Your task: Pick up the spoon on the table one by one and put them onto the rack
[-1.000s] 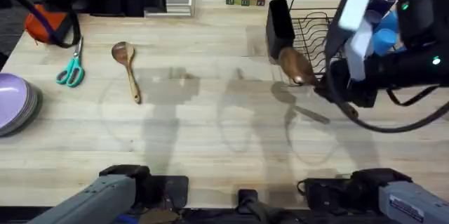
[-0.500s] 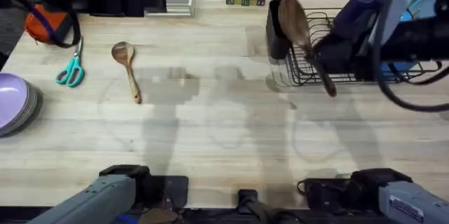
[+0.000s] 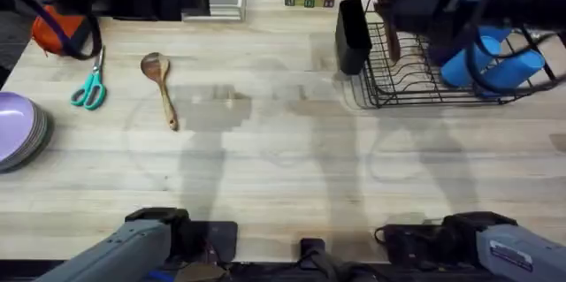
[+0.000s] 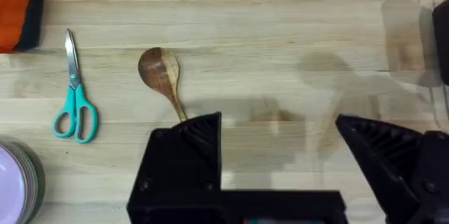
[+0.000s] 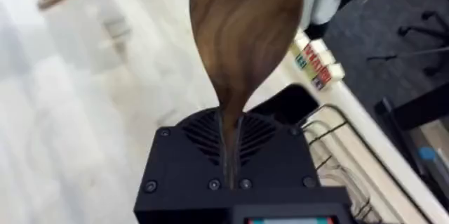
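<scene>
Up over the rack (image 3: 442,79) went the right gripper (image 5: 230,155), fingers squeezed tight on the dark spoon (image 5: 245,27), maybe above the holder. Left gripper (image 4: 280,147) is wide open, holding nothing; light spoon (image 3: 159,83) lies on the table (image 3: 265,158).

My grippers: left gripper (image 4: 280,157), right gripper (image 5: 230,143). Black ribbed finger housings, visible screws; grey arm bases, black wrist section.
</scene>
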`<state>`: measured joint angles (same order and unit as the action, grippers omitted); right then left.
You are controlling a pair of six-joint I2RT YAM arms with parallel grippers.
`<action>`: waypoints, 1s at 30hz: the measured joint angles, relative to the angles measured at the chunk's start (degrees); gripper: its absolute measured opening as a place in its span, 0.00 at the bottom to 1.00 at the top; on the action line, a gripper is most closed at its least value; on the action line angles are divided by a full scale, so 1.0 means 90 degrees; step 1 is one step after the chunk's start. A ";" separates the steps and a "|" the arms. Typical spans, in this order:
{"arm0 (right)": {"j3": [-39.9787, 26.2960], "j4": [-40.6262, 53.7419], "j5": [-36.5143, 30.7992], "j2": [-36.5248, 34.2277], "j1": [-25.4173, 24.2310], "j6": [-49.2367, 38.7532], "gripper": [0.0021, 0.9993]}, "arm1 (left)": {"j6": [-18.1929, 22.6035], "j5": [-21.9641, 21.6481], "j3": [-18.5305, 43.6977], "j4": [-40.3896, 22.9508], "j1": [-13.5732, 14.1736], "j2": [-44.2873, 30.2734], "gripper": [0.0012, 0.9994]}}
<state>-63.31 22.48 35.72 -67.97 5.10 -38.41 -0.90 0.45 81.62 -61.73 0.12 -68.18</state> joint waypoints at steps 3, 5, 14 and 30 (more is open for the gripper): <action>0.0000 -0.0648 0.0017 -0.0268 0.0046 0.0223 0.03 | -0.0001 0.0000 0.0000 0.0000 0.0000 0.0000 0.99; -0.0002 -0.1028 0.0022 -0.0427 0.0094 0.0375 0.03 | -0.0001 0.0000 0.0000 0.0002 0.0000 0.0000 0.99; -0.0005 -0.2082 0.0053 -0.0988 0.0290 0.0854 0.03 | 0.0002 0.0000 0.0000 0.0002 0.0000 0.0000 0.99; -0.0007 -0.2336 0.0164 -0.1814 0.0290 0.1126 0.03 | 0.0000 0.0000 0.0000 0.0002 0.0000 0.0000 0.99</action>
<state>-63.37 1.46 37.19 -84.30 7.70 -28.27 -0.90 0.45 81.62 -61.72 0.12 -68.18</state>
